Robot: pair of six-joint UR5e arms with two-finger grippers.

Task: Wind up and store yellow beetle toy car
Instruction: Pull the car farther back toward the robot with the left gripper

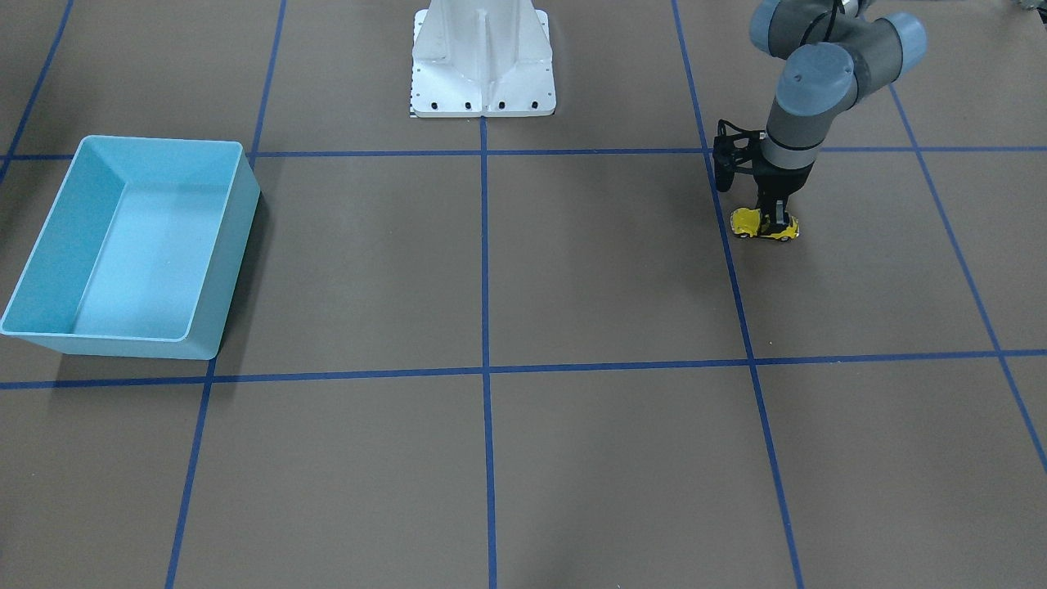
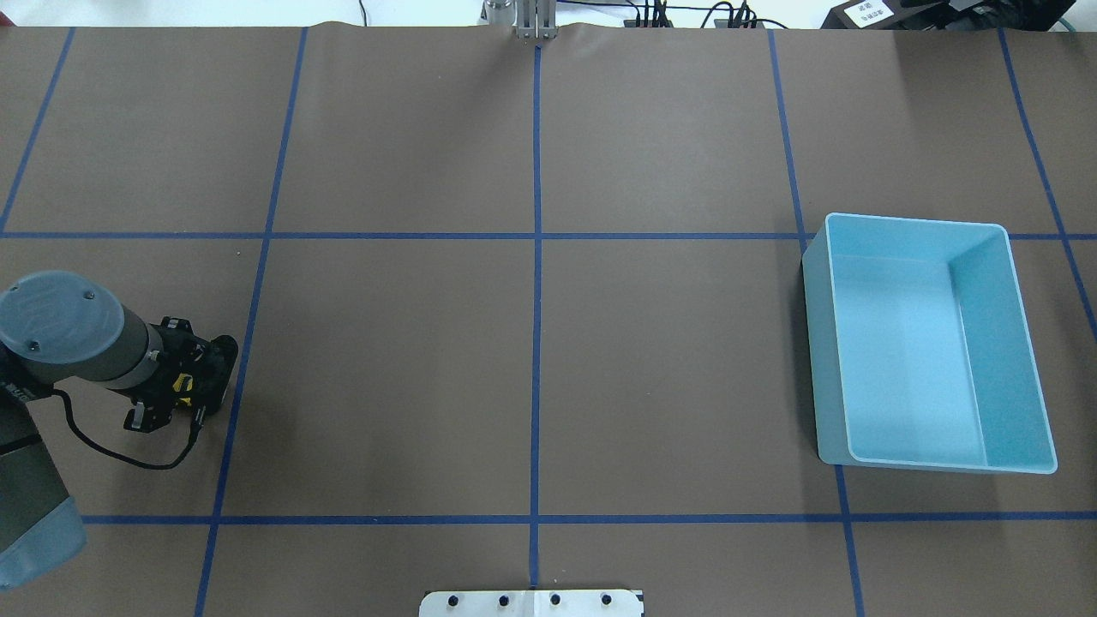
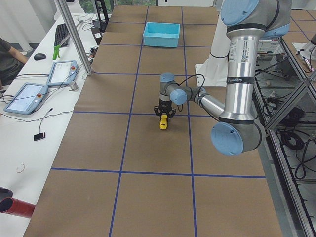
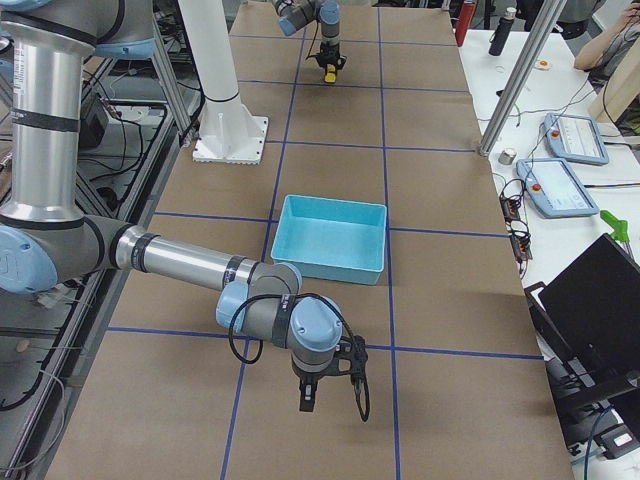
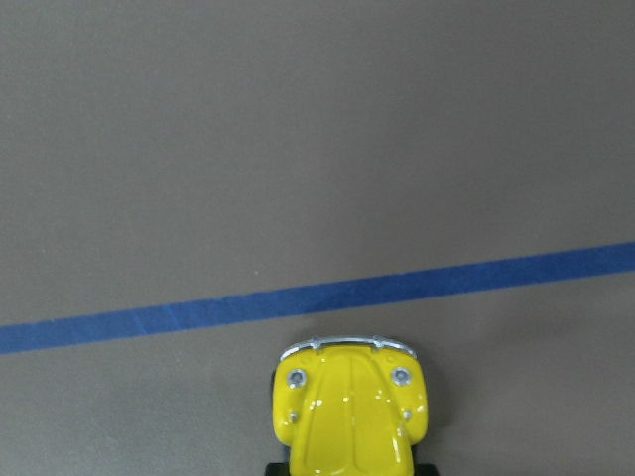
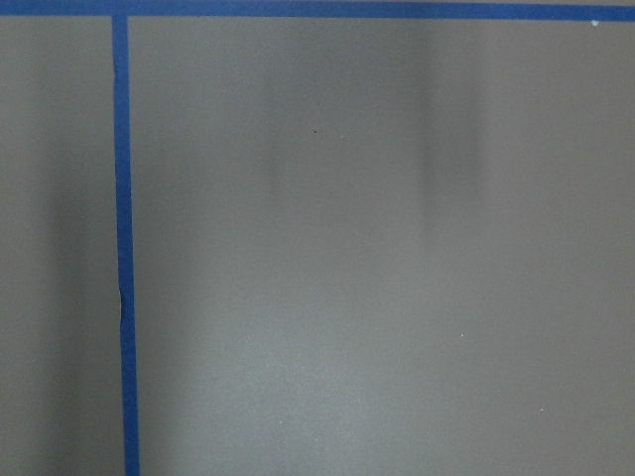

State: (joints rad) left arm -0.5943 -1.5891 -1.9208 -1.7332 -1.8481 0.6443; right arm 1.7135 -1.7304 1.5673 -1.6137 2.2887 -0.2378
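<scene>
The yellow beetle toy car (image 1: 743, 221) stands on its wheels on the brown table, near a blue tape line. My left gripper (image 1: 775, 219) points straight down over its middle, with the fingers closed against its sides. From overhead only a bit of yellow (image 2: 182, 383) shows under the gripper. The left wrist view shows the car's hood (image 5: 351, 412) at the bottom edge. The car also shows in the exterior left view (image 3: 163, 122). My right gripper (image 4: 308, 396) hangs over bare table, seen only in the exterior right view; I cannot tell if it is open or shut.
The light blue bin (image 1: 229, 262) stands empty at the table's other end, also seen from overhead (image 2: 917, 221). The white robot base (image 1: 483, 74) is between them. Blue tape lines cross the brown surface.
</scene>
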